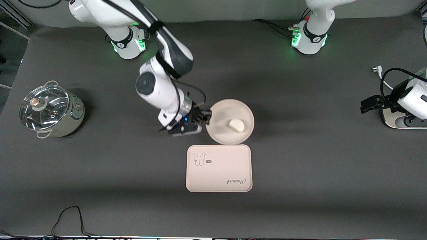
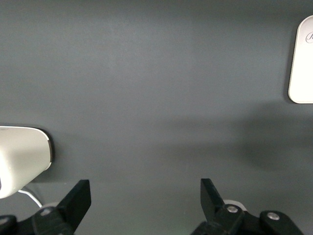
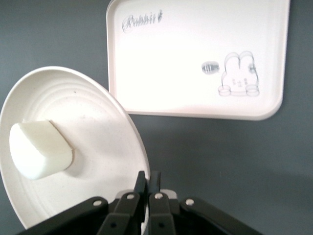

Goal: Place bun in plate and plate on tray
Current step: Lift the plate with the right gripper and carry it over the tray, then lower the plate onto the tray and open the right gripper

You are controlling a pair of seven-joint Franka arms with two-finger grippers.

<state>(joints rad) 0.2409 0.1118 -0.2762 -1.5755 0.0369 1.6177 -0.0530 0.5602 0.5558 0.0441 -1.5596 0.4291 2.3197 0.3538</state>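
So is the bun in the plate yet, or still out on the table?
In. The bun lies inside the plate, whose rim the right gripper pinches; the tray holds nothing.

The only wording that can be read is on the tray (image 1: pixel 219 168): the script word "Rabbit" (image 1: pixel 236 181), printed in the corner at about 5 o'clock in the front view and upside down to that camera. In the corner at about 10 o'clock is a small rabbit drawing (image 1: pixel 199 158) with a tiny dark oval label (image 1: pixel 208 161) just beside it, its lettering too small to make out.
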